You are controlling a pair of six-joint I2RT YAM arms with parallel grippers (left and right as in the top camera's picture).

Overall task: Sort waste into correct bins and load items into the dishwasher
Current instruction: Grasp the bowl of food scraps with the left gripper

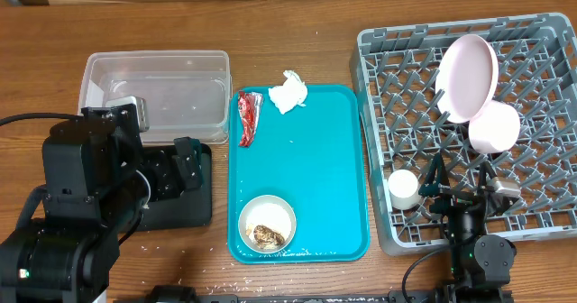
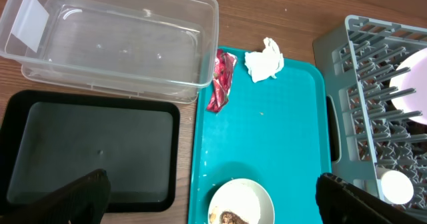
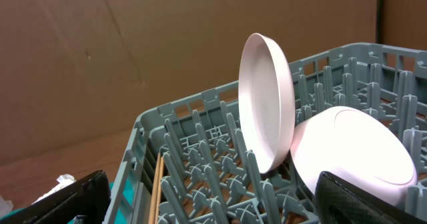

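Risk first: the white bowl (image 1: 270,202) sits at the lower edge of the teal tray (image 1: 315,177), lower centre of the overhead frame. It holds a brown lump (image 1: 268,236) and some pale food. If you pinch its rim off-centre or tilt it early, I judge the contents will spill onto the tray or the desk, not into a bin. A few white specks lie on the desk at lower left.

Second risk: the left arm covers much of the black tray (image 1: 185,215) in the overhead view, so anything you drop there may land on the arm. The left pincer (image 2: 210,176) has its fingers spread wide with nothing between them, above the right part of the black tray.

Third: the right pincer (image 1: 462,179) is also spread and empty. It hovers over the pegs in the lower part of the dish rack (image 1: 374,141), just beside the small white cup (image 1: 403,188). A careless lift could snag pegs or knock the cup.

Waste, appearance:
- The red wrapper (image 1: 248,118) is crinkled and glossy, lying lengthwise at the tray's upper left, near the clear tub (image 1: 158,56), which shows nothing inside.
- The napkin (image 1: 289,91) is crumpled and white, straddling the tray's upper rim. It looks light and likely to slip a loose grip.

Loaded so far: the plate (image 1: 469,78) stands on edge at upper right, and the pink bowl (image 1: 494,128) leans against it. A chopstick (image 3: 158,187) lies between pegs.
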